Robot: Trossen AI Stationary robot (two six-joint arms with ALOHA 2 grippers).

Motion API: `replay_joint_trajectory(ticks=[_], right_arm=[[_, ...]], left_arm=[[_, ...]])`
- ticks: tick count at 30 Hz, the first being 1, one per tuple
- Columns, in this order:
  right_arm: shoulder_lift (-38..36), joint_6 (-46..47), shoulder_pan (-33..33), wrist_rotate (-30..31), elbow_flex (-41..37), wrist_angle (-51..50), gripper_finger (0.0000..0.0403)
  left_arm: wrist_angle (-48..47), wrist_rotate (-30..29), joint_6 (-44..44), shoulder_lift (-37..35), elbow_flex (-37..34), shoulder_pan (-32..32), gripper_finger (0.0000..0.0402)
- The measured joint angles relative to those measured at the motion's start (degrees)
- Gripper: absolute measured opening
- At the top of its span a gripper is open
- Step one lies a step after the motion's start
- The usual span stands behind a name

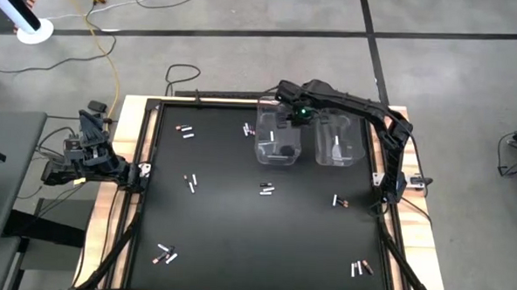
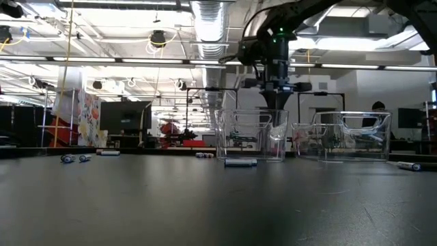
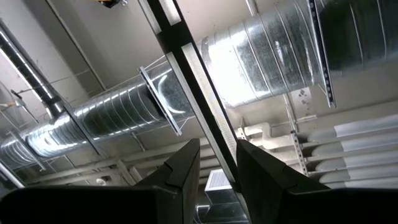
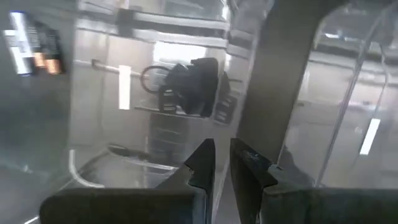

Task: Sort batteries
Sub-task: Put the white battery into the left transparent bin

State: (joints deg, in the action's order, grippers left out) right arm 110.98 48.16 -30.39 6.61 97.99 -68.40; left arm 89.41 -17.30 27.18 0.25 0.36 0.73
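- The right arm's dark two-finger tool [image 1: 287, 120] hangs over the left of two clear plastic bins [image 1: 279, 135] at the far side of the black counter [image 1: 255, 223]; in the right wrist view its fingers [image 4: 200, 163] stand a narrow gap apart with nothing between them.
- The second clear bin [image 1: 339, 140] sits just beside the first, to its right, with one white battery [image 1: 336, 149] inside.
- The small slim batteries lie scattered on the counter: a pair near the far left [image 1: 186, 131], three left of centre [image 1: 191, 184], three by the middle [image 1: 267, 190], a cluster at the near left [image 1: 164, 255], another at the near right [image 1: 361, 268].
- The left arm's tool [image 3: 217, 168] waits off the counter's left edge, pointing up at the ceiling ducts [image 3: 124, 112], fingers slightly apart and empty.
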Motion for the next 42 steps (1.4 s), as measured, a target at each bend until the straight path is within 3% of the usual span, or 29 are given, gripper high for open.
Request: replay_joint_trajectory(ticks=[7, 16, 21, 27, 32, 38, 42], right_arm=[[-2.11, -5.12, 1.17, 3.08, 3.7, -3.72, 0.0068], [-15.02, -10.6, 2.86, 7.86, 3.74, -4.29, 0.0068], [-22.87, -11.17, 6.28, 13.39, 2.51, -5.46, 0.0068], [-32.26, -6.99, 11.95, 16.7, -6.74, -4.65, 0.0068], [-37.98, 1.63, 17.33, 17.38, -18.02, -4.1, 0.0068], [-42.76, 12.13, 25.08, 19.21, -30.76, 2.19, 0.0068], [-43.52, 17.35, 29.57, 19.23, -35.48, 6.01, 0.0068]], left_arm=[[0.0, 0.0, -0.02, 0.0, -0.02, 0.02, 0.0102], [0.02, -0.02, -0.02, 0.0, 0.0, 0.0, 0.0102], [0.01, -0.01, 0.0, 0.01, 0.0, 0.01, 0.0102], [0.0, 0.0, -1.12, 0.0, -0.02, 0.0, 0.0102], [-2.39, -1.4, -10.03, 0.0, 0.0, 0.0, 0.0102], [-20.21, -1.64, -12.9, 0.02, 0.0, 0.0, 0.0102], [-31.6, -1.2, -20.3, 0.02, 0.0, 0.0, 0.0102]])
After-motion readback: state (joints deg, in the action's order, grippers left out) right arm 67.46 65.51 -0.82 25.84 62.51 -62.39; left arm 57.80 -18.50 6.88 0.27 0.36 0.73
